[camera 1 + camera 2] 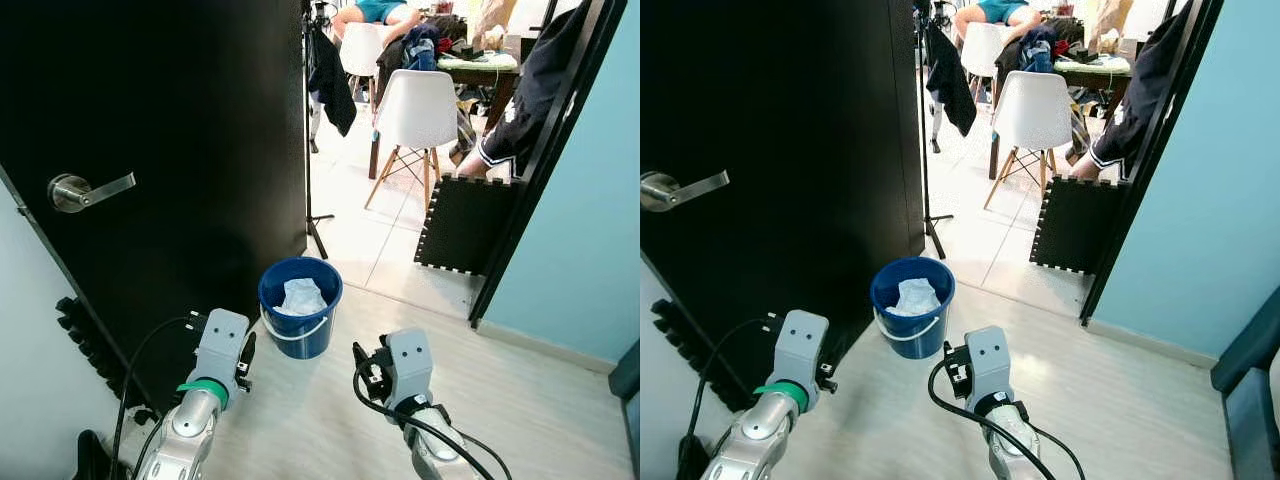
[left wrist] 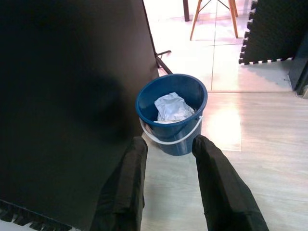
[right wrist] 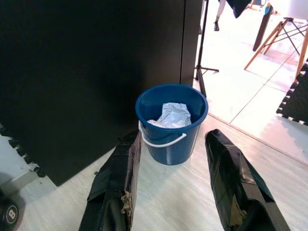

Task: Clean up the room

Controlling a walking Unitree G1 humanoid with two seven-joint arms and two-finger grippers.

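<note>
Ahead, from the left eye view, a blue bucket [image 1: 300, 305] with a white handle stands on the pale wood floor [image 1: 520, 400] just beside the edge of an open black door [image 1: 180, 150], which carries a silver lever handle [image 1: 85, 190]. Crumpled white paper [image 1: 302, 297] lies inside the bucket. Both arms reach forward low, the left gripper [image 1: 246, 357] just short of the bucket and the right gripper [image 1: 364, 368] near it, both empty. Beyond the doorway stand a white chair [image 1: 417, 112], a black foam mat [image 1: 465, 225] leaning upright, and a person seated at a cluttered table [image 1: 480, 65].

From the right eye view, the same bucket sits between door and doorway threshold, with a tripod stand [image 1: 928, 160] behind it.

In the left wrist view, two black fingers [image 2: 125, 187] are spread apart, holding nothing, pointed at the bucket.

In the right wrist view, the fingers [image 3: 236, 187] are spread wide and empty, the bucket between and beyond them.
</note>
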